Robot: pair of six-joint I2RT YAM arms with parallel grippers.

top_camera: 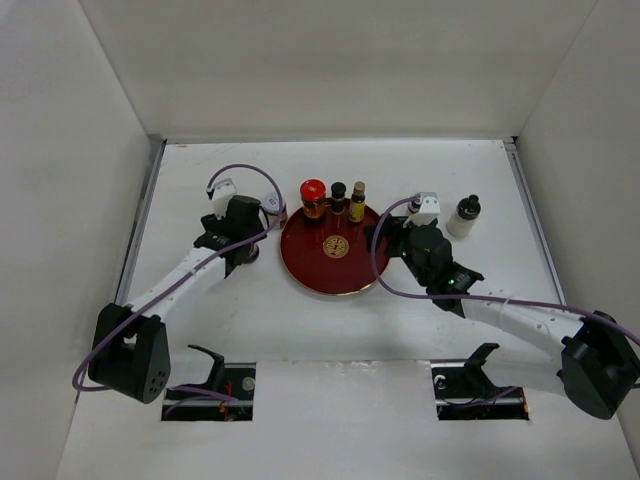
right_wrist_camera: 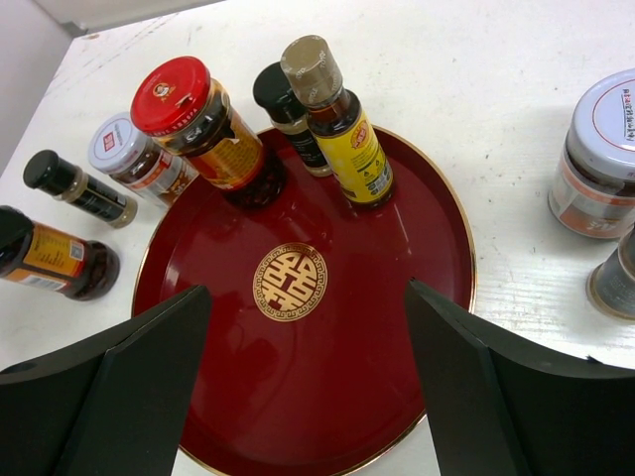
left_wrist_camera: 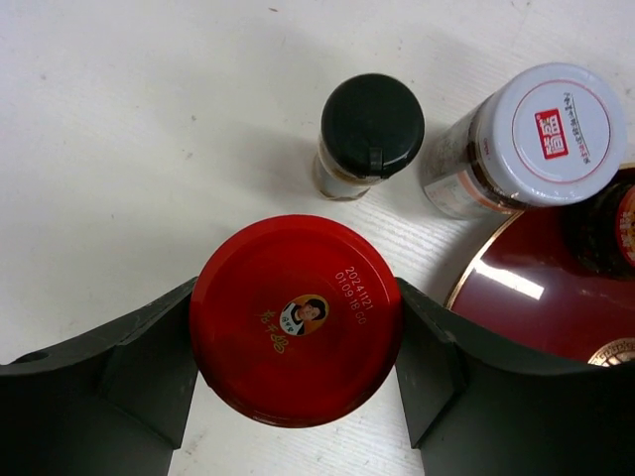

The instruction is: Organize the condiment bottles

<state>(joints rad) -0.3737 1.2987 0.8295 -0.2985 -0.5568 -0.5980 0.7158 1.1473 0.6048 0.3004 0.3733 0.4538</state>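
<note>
My left gripper (left_wrist_camera: 298,297) is shut on a red-capped jar (left_wrist_camera: 296,319) that stands on the table left of the dark-red tray (left_wrist_camera: 536,297). Just beyond it are a small black-capped bottle (left_wrist_camera: 370,129) and a white-lidded jar (left_wrist_camera: 551,124). At the tray's far edge stand another red-capped jar (right_wrist_camera: 193,114), a black-capped bottle (right_wrist_camera: 283,104) and a slim amber bottle (right_wrist_camera: 342,129). My right gripper (right_wrist_camera: 308,288) hangs open above the tray (right_wrist_camera: 327,377) with nothing between its fingers. A white-bodied bottle (top_camera: 464,216) stands far right.
Right of the tray stands a second white-lidded jar (right_wrist_camera: 605,149), with a grey-topped container (right_wrist_camera: 617,283) cut off by the frame beside it. White walls enclose the table on three sides. The left arm (top_camera: 190,270) and the right arm (top_camera: 520,315) reach in from the near edge.
</note>
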